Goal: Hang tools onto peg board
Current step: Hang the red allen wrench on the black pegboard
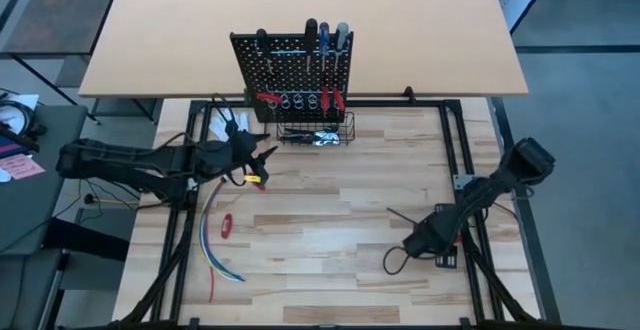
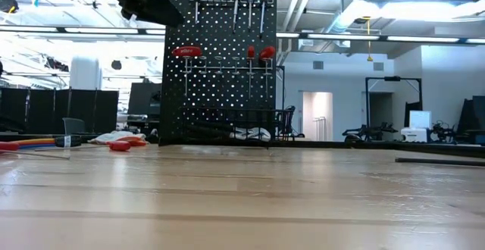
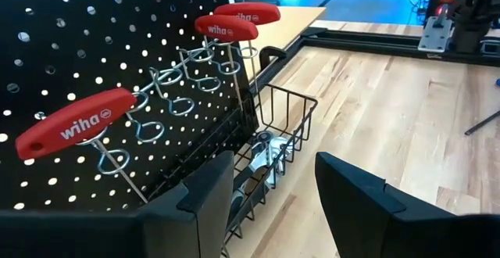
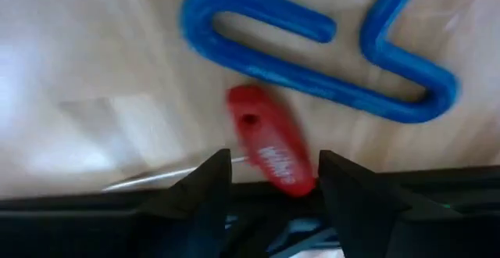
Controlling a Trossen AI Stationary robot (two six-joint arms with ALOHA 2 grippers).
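The right gripper point(image 4: 269, 181), fingers spread, straddles a red-handled hex key point(image 4: 269, 145): light, stiff; grip the handle.

We see even overhead light on the table point(image 1: 330, 220), with soft shadows. At table height, bright ceiling fixtures glare behind the dark peg board point(image 2: 220, 68). The right wrist view is heavily blurred; the near planks look soft.

Matt black perforated peg board point(image 3: 94, 39), shiny metal rings point(image 3: 156, 129), glossy red plastic handles point(image 3: 74, 123), pale wood tabletop point(image 1: 330, 230).
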